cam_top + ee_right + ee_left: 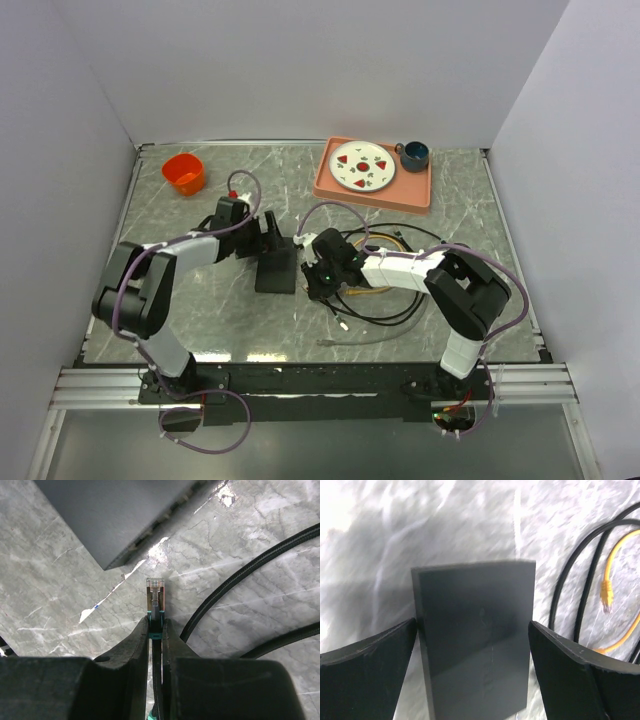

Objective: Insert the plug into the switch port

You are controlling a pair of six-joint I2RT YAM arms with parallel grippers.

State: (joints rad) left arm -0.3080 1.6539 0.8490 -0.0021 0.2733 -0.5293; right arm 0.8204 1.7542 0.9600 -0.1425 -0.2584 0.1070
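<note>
Right tool (pixel 156 625) is closed on the plug (pixel 155 591): fingers pinch the teal boot and cable right behind it, clear connector sticking out past the tips. Plug nose points toward the narrow side of the black box (pixel 277 270), where the switch port (pixel 172 516) openings sit in a row. Plug is near that side but apart from it, with a strip of bare marble between them, so not inserted. Box side runs diagonally across the right wrist view, so the plug looks off-square to the port face. Left tool (pixel 472 625) is spread wide, straddling the box at its far end with one finger just beside each long edge; can't tell if the tips actually touch, nothing looks clamped. Box lies flat mid-table (pixel 230 320), between the two arms. To the right of it are loose black cables (pixel 270 555) and a yellow cable (pixel 606 592) with its own connector, lying free on the marble around the right arm's wrist. At the back of the table is a pink tray (pixel 420 195) holding a plate (pixel 363 166) with red markings and a blue mug (pixel 413 154). An orange cup (pixel 184 173) sits back left, well apart from the box
</note>
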